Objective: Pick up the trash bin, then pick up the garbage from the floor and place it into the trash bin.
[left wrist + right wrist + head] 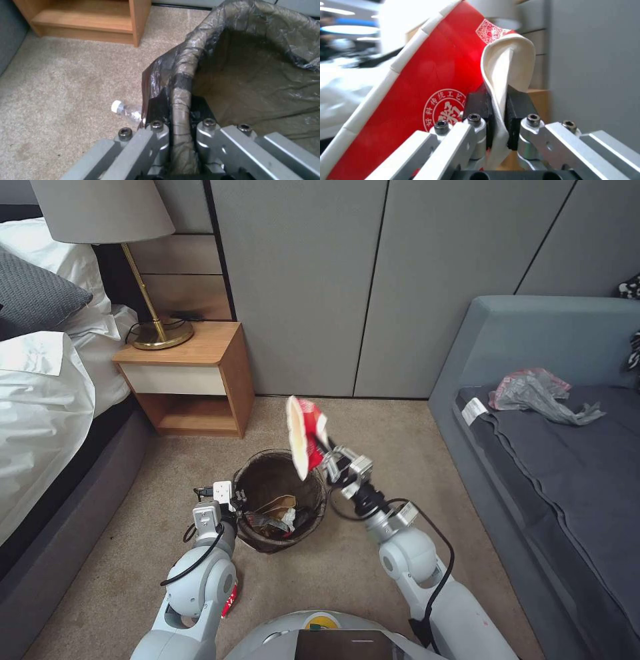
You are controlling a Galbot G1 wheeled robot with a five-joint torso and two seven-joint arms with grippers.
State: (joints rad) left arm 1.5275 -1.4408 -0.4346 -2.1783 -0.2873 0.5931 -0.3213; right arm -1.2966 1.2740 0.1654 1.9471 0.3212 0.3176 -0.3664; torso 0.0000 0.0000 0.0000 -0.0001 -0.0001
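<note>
From the head camera you see the trash bin (280, 500) on the beige carpet (373, 580), between the nightstand (193, 380) and the sofa (553, 447), with brown paper and wrappers already lying inside. Your left gripper (233, 499) is at the bin's left rim. Your right gripper (327, 455) holds a crushed red-and-white paper cup (303, 437) over the bin's right edge.

Through the left wrist camera your left gripper (180, 110) is clenched on the bin's liner-covered rim (181, 82), one pad outside and one inside. A small plastic bottle (128, 112) lies on the carpet just beside the bin.

Through the right wrist camera your right gripper (499, 110) is pinching the cup's (430, 82) folded white edge between both black pads (480, 110).
</note>
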